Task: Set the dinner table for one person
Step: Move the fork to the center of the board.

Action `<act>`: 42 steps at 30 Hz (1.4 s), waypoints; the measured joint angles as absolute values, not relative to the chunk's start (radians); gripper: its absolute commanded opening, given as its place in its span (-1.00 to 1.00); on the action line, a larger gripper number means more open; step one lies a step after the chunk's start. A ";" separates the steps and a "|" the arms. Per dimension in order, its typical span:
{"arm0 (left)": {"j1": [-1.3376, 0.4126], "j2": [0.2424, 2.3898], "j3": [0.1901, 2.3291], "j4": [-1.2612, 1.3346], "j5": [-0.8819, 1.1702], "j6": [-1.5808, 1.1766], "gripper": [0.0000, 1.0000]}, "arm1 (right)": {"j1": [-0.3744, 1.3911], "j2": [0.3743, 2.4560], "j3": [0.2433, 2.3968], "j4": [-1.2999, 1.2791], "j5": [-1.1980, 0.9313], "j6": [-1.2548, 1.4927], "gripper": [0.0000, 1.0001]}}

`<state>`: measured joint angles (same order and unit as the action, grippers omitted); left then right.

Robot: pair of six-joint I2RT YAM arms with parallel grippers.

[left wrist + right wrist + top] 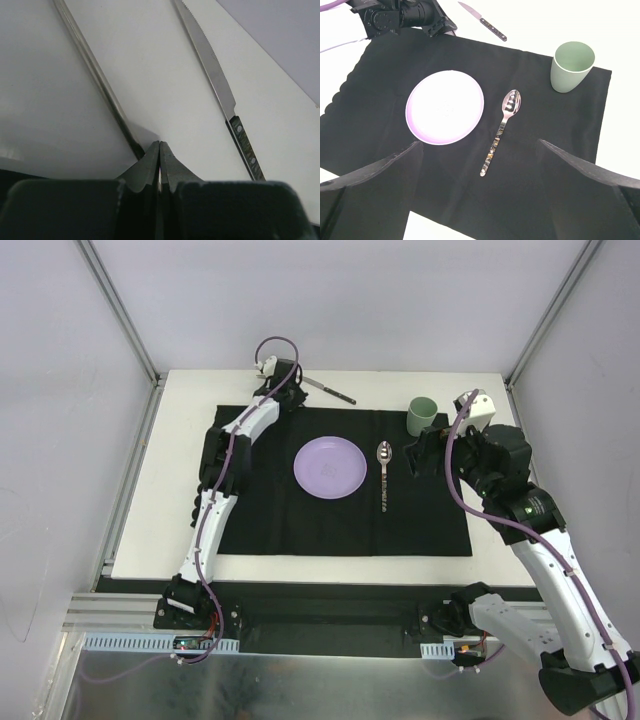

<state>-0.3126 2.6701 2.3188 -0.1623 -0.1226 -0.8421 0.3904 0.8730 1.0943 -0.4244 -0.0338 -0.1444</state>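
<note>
Purple plate (330, 467), spoon (384, 472), green cup (422, 416), knife (330, 391): 1 ea.

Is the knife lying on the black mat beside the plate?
No, the knife lies on the white table, beyond the far edge of the mat.

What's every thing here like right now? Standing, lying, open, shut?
plate: right way up, empty, on the mat
spoon: lying flat, right of plate
cup: upright, empty, on mat's corner
knife: lying on bare table, off mat
left end effector: shut
right end effector: open, holding nothing
</note>
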 measured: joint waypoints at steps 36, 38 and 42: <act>-0.205 2.535 2.144 -0.159 -0.076 -0.674 -1.00 | 0.388 0.868 1.094 -0.424 -0.042 -0.126 0.98; -0.201 2.535 2.144 -0.106 0.000 -0.663 -0.94 | 0.388 0.869 1.094 -0.424 -0.043 -0.123 0.97; -0.201 2.534 2.146 -0.001 0.118 -0.664 -0.75 | 0.388 0.871 1.094 -0.424 -0.043 -0.121 0.97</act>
<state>-0.2012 2.5343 2.1460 -0.0013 0.1181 -0.6643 0.3878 0.8711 1.0939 -0.4244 -0.0429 -0.1211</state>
